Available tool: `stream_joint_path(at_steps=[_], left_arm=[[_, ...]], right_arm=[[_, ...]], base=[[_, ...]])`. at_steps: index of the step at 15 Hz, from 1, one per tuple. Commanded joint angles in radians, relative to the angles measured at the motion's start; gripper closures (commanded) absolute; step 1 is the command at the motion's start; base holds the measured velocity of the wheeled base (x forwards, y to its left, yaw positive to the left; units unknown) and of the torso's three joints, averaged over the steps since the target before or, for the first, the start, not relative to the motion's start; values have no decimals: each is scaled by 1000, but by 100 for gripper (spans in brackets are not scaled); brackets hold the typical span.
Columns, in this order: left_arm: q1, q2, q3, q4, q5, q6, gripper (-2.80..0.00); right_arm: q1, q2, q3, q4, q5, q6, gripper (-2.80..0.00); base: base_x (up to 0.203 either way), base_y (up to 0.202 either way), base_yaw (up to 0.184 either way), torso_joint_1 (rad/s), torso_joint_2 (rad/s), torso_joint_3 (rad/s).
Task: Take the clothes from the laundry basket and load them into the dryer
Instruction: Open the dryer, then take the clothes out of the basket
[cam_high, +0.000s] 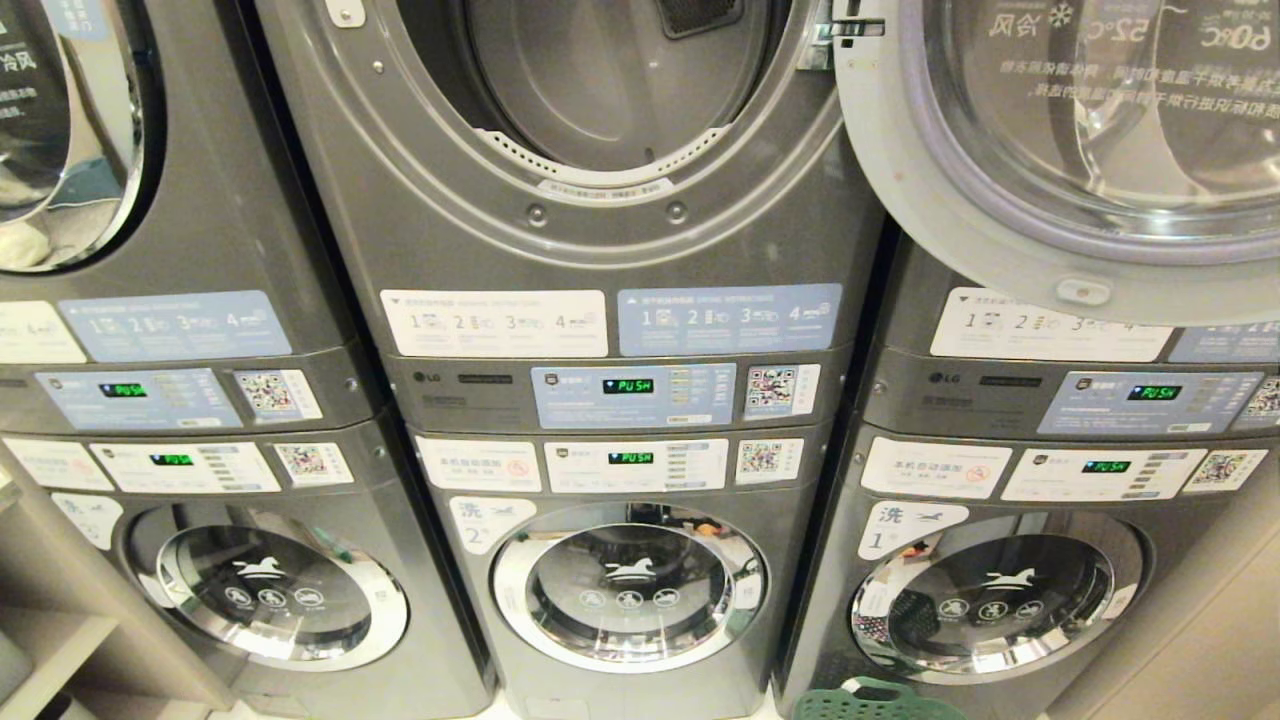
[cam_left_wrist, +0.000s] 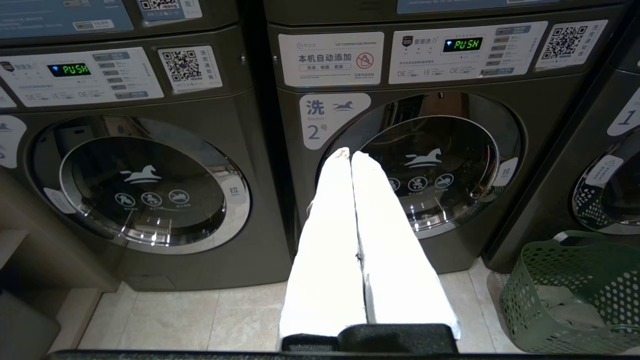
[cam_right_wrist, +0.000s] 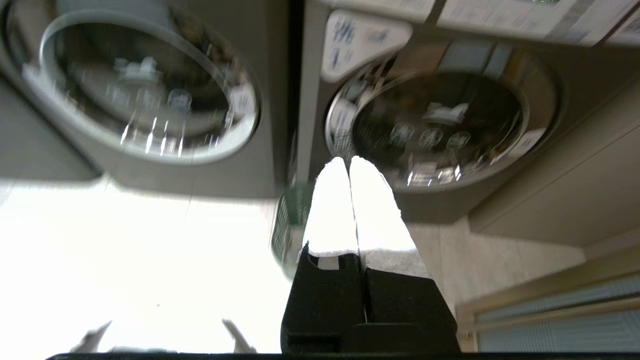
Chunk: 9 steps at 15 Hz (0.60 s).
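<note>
Green perforated plastic laundry basket (cam_left_wrist: 575, 295) sits on the floor just right of the grey washer marked 2 (cam_left_wrist: 425, 165), with pale clothes (cam_left_wrist: 570, 310) inside, so you've got loading left to do. Above that washer, the dryer's round door (cam_high: 1060, 150) hangs swung open, probably ready for a load. Head view only catches the basket's rim; the left wrist view shows what's inside. Left gripper (cam_left_wrist: 347, 155) and right gripper (cam_right_wrist: 345, 162) are both pinched closed, holding nothing.
</note>
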Motion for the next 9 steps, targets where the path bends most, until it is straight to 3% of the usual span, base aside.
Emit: stream_joint_path(at_steps=[1, 9], left_arm=[[1, 0, 0, 1, 0, 0, 0], [1, 0, 0, 1, 0, -6, 0]], right_arm=[[35, 1, 2, 42, 0, -5, 0], [58, -205, 3, 46, -6, -6, 0]], base=[[0, 0, 0, 0, 0, 0], [0, 0, 0, 0, 0, 0]])
